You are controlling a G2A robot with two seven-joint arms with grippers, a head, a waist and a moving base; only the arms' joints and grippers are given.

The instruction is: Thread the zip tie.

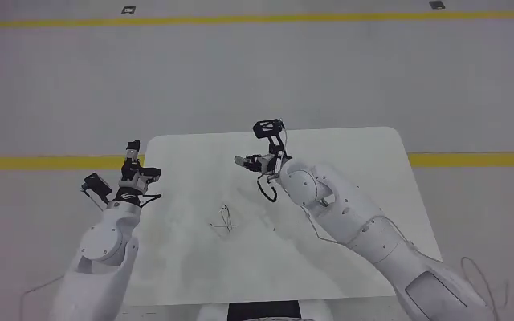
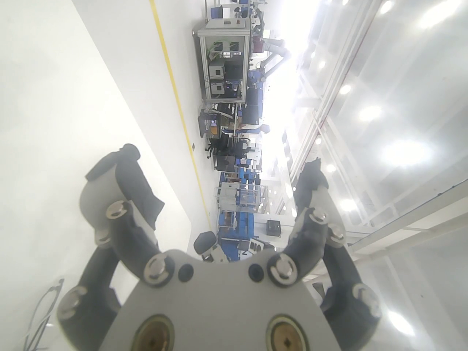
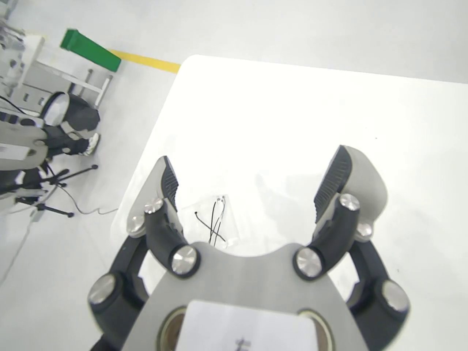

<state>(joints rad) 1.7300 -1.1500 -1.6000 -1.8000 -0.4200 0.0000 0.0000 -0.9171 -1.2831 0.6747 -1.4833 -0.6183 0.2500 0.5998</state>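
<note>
Thin black zip ties (image 1: pixel 226 218) lie crossed in a small bundle on the white table (image 1: pixel 345 160), near its front middle; in the right wrist view the zip ties (image 3: pixel 215 221) rest on what looks like a clear sheet. My right gripper (image 1: pixel 254 147) hovers above the table's middle, behind the ties, open and holding nothing (image 3: pixel 252 173). My left gripper (image 1: pixel 120 164) is at the table's left edge, raised and pointing out at the room, open and holding nothing (image 2: pixel 219 175). Thin black lines of the zip ties (image 2: pixel 45 301) show by its base.
Yellow floor tape (image 1: pixel 450 160) runs behind and beside the table. Off the table's left side stand a green-topped stand (image 3: pixel 91 51) and a tripod with cables (image 3: pixel 55 188). Bare table surface surrounds the ties.
</note>
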